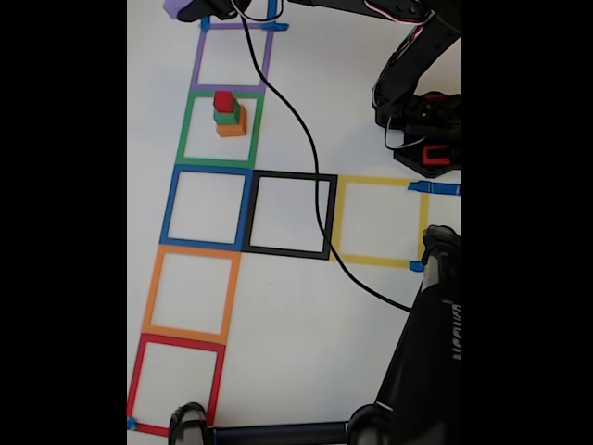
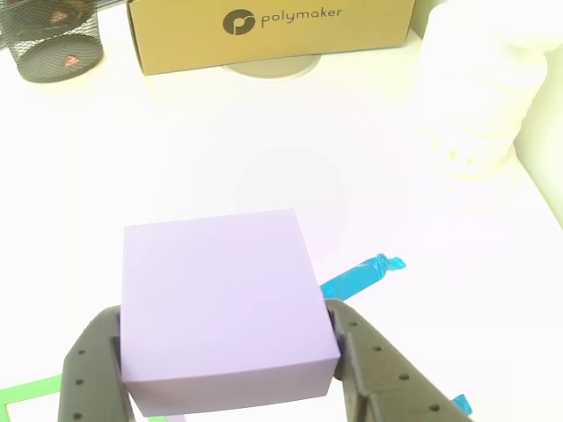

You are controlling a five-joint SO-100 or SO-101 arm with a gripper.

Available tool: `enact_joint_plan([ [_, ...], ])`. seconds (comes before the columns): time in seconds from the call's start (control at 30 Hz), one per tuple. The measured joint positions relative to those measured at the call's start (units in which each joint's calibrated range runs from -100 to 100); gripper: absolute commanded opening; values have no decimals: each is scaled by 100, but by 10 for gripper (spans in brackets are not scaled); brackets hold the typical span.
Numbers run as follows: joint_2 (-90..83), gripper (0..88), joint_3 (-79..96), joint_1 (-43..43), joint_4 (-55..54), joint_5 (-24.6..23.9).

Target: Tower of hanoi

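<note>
Now the grey two-finger gripper (image 2: pixel 227 369) squeezes the big purple cube (image 2: pixel 224 308) between its fingers. The little stack, small red cube (image 1: pixel 223 100) over green cube (image 1: pixel 226 115) over orange cube (image 1: pixel 233 124), sits nearer in the fixed view.

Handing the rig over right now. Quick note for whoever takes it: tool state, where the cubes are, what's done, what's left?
Tool: shut on the purple cube, a finger on each side, seen in the other view. In the fixed view it is at the top edge, beyond the purple tape square.
Cubes: orange cube, green cube, red cube stacked in that order, bottom to top, in the green tape square.
Done: purple picked up.
Left: set purple down, then rebuild the other three on it. Target square not evident.
</note>
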Motion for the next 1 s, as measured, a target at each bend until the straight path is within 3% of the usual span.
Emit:
enact_joint_plan([
  [0.2,-51,154,-2709,-550,2805,0],
  [0.37,-380,152,-4135,-1217,4337,0],
  [0.67,-1300,152,-4551,-2598,5272,0],
  [1.0,-1883,150,-4338,-3944,5578,0],
])
